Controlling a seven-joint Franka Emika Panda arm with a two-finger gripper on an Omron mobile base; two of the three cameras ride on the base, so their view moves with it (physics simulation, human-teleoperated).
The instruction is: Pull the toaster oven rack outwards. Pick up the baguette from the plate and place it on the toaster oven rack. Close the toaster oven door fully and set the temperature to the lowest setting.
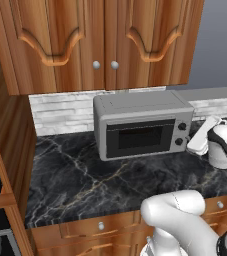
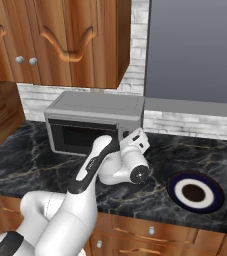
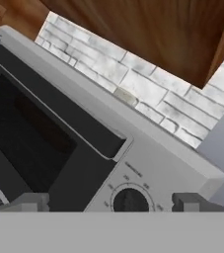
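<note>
Two black knobs are seen on the right panel of the toaster oven, which stands on the dark marbled desk against the pale brick backsplash, below the wooden wall cabinets. The toaster oven door is shut flat against the front, its dark window facing the room; behind the glass in the hand view only a faint dark elongated shape can be made out, and what it is cannot be told. The rack cannot be made out through the glass.

The hand is held just in front of the oven's right panel, with its fingers spread wide apart and nothing gripped between them — in the hand view the upper knob is framed between the two tips. Whether the tips touch the panel cannot be told. In the left base view the hand is seen just beside the right edge of the oven, at the height of the knobs; in the right base view it is partly in front of the panel.

The plate is seen on the desk well to the right of the oven, near the front edge — dark centre, pale ring, dark blue rim — and nothing lies on it.
</note>
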